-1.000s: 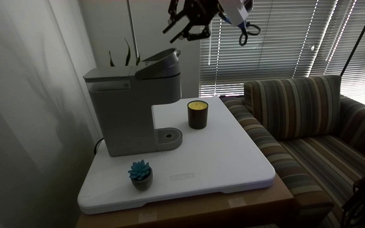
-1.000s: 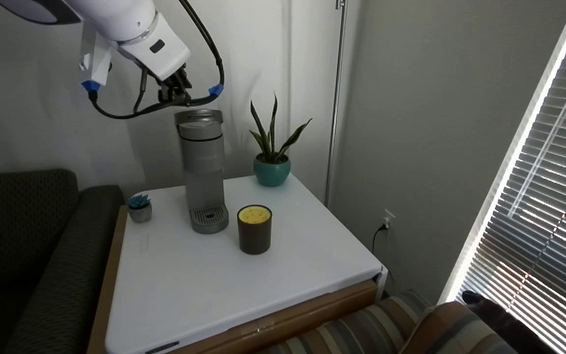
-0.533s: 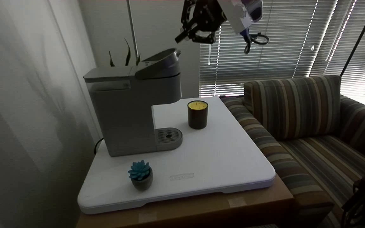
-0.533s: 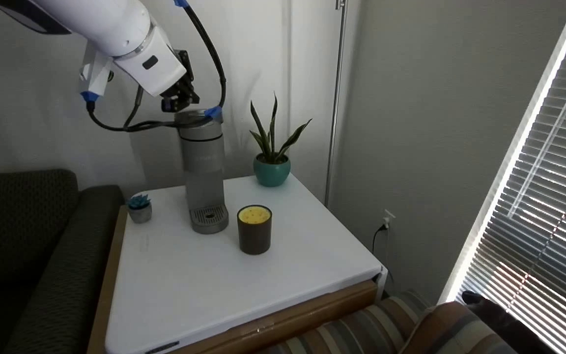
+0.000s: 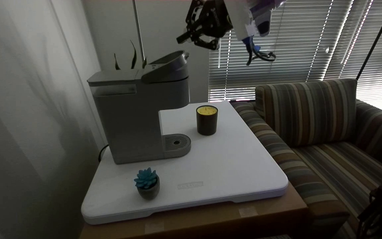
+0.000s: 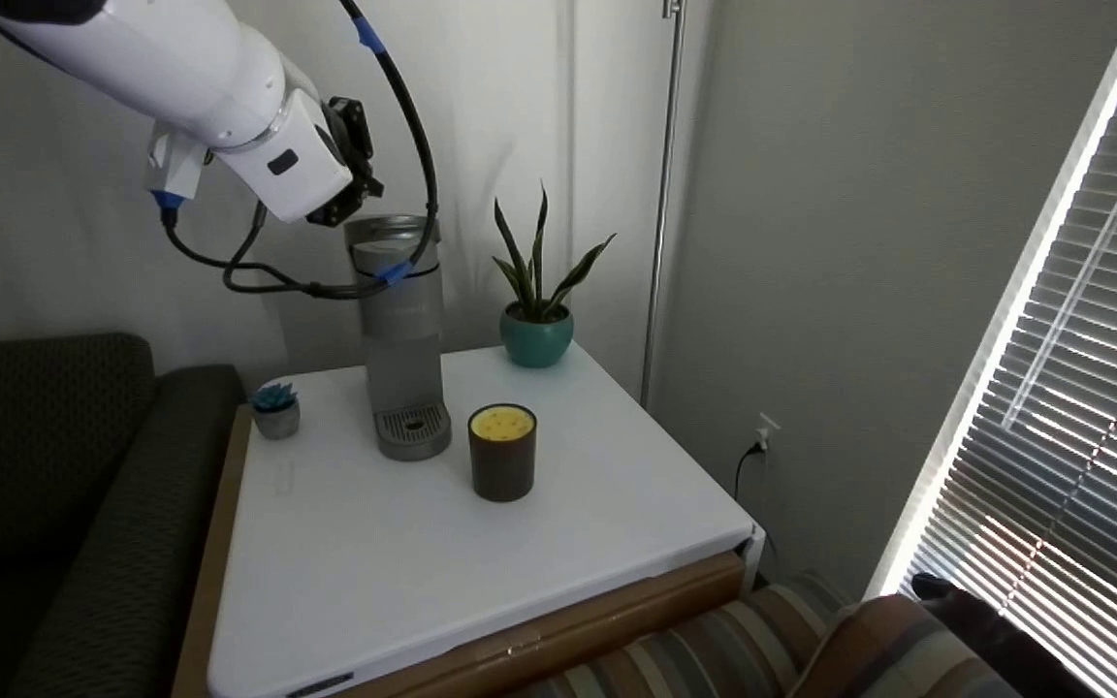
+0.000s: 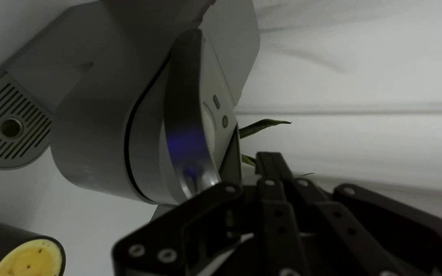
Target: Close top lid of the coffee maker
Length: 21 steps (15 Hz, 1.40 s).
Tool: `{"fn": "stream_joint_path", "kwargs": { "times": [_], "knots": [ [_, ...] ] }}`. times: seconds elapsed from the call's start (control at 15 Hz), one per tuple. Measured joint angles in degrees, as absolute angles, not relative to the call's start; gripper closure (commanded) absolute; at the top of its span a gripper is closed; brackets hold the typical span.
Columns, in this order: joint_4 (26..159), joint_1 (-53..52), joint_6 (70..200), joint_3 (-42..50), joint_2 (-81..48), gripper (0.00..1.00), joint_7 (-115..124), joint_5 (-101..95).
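Observation:
The grey coffee maker (image 5: 131,122) stands upright on the white table; it also shows in an exterior view (image 6: 406,359) and the wrist view (image 7: 94,126). Its dark upper band (image 5: 164,71) slopes up to the front. In the wrist view this shows as a curved band (image 7: 184,115) around a panel with buttons. No flap stands upright from the top; I cannot tell the top lid apart from this band. My gripper (image 5: 181,38) is in the air above and in front of the head, apart from it. In the wrist view its fingertips (image 7: 268,165) are together, with nothing seen between them.
A dark jar with a yellow top (image 5: 207,121) stands near the drip tray (image 5: 176,142). A small blue succulent (image 5: 147,184) and a teal-potted plant (image 6: 536,334) stand on the white table (image 5: 230,166). Cables (image 6: 403,126) hang from the wrist in front of the coffee maker.
The gripper's fingers were apart one second ago and are now together. The wrist has tilted and shifted, moving left and lower in an exterior view. The coffee maker has not moved.

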<state>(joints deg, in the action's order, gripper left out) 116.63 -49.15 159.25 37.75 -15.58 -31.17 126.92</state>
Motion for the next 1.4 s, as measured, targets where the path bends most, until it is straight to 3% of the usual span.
{"fn": "stream_joint_path", "kwargs": {
  "times": [0.53,0.8,1.0,1.4],
  "knots": [
    [120.3,-49.1,152.7,38.5,-15.6,1.00,-32.2,130.6],
    [120.8,-37.9,152.4,26.7,-14.8,1.00,-33.5,131.4],
    [121.3,-35.0,150.8,24.4,-14.5,1.00,-33.8,132.8],
    [122.7,-21.5,150.6,11.4,-14.0,1.00,-36.8,138.0]
  ]
}}
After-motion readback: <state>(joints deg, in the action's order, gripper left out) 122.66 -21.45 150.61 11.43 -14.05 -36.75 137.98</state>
